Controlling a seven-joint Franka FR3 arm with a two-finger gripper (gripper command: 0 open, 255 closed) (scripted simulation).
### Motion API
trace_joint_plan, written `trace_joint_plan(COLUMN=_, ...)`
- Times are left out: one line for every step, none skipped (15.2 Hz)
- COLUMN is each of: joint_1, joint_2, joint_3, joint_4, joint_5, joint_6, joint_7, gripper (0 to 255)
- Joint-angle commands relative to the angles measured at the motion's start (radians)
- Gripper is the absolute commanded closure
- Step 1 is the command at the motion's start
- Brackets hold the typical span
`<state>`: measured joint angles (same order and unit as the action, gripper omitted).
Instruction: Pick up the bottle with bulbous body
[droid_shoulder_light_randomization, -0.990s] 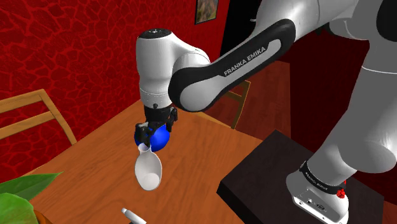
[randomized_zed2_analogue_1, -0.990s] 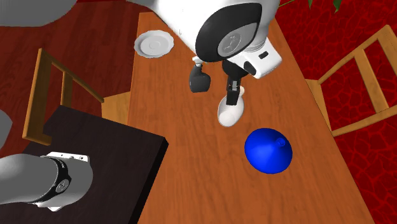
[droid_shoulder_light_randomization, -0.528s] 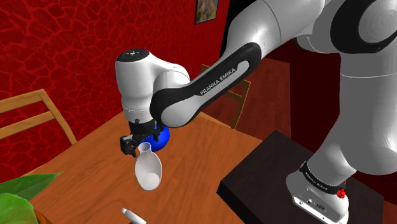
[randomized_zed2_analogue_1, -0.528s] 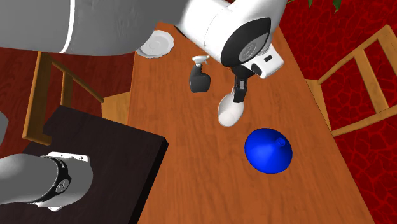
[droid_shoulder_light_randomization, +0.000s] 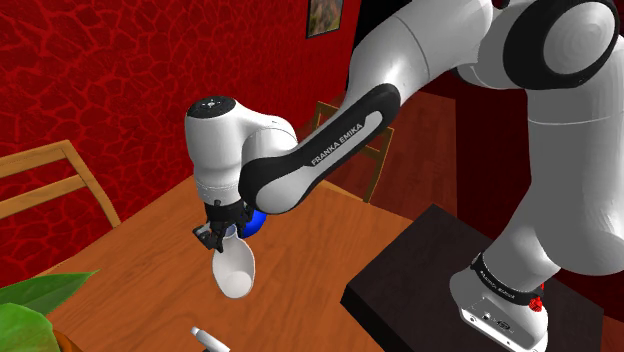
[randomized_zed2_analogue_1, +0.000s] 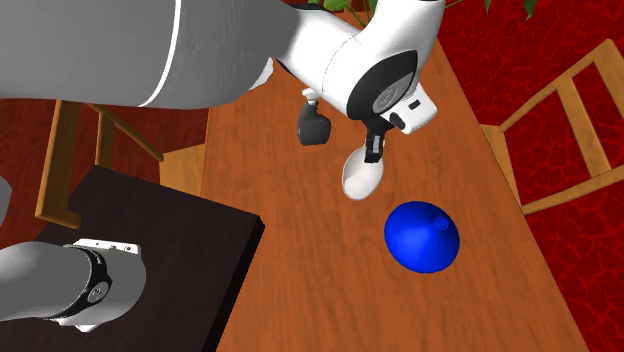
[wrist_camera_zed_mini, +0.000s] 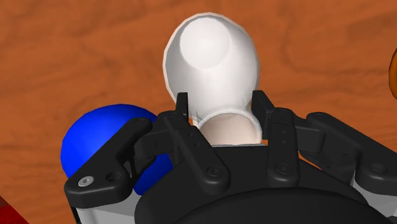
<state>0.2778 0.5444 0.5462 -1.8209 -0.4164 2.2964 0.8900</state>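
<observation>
Lowered since earlier, the open tool (wrist_camera_zed_mini: 221, 105) straddles the white bottle (wrist_camera_zed_mini: 210, 54) at its neck.

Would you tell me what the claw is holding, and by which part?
The claw brackets the neck of the bottle, but whether it grips cannot be told.

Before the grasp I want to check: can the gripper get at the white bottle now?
Probably yes. The gripper is right at the white bottle, its open fingers on either side of the neck with nothing else between. The blue ball lies beside it, clear of the neck.
</observation>
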Motion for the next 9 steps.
trace_joint_plan(joint_1=0.001, joint_2=0.002, joint_3=0.0, joint_4=0.0, joint_5=-0.001, joint_6=0.001, joint_7=0.001, gripper=255)
trace_joint_plan(joint_1=0.001, joint_2=0.003, joint_3=0.0, joint_4=0.001, joint_5=-0.001, joint_6=0.001, joint_7=0.001, gripper=255)
trace_joint_plan(joint_1=0.002, joint_2=0.004, joint_3=-0.001, joint_4=0.002, joint_5=-0.001, joint_6=0.001, joint_7=0.0, gripper=255)
trace_joint_plan(joint_1=0.002, joint_2=0.004, joint_3=-0.001, joint_4=0.002, joint_5=-0.001, joint_6=0.0, joint_7=0.0, gripper=255)
trace_joint_plan(joint_1=0.001, joint_2=0.004, joint_3=-0.001, joint_4=0.002, joint_5=-0.001, joint_6=0.0, joint_7=0.0, gripper=255)
trace_joint_plan(joint_1=0.002, joint_2=0.005, joint_3=-0.001, joint_4=0.003, joint_5=-0.001, joint_6=0.001, joint_7=0.0, gripper=255)
trace_joint_plan(joint_1=0.002, joint_2=0.005, joint_3=-0.001, joint_4=0.002, joint_5=-0.001, joint_6=0.001, joint_7=0.0, gripper=255)
trace_joint_plan(joint_1=0.001, joint_2=0.002, joint_3=0.0, joint_4=0.0, joint_5=0.0, joint_6=0.001, joint_7=0.0, gripper=255)
trace_joint_plan(joint_1=-0.002, joint_2=-0.006, joint_3=0.004, joint_4=0.002, joint_5=0.006, joint_6=-0.008, joint_7=-0.004, gripper=255)
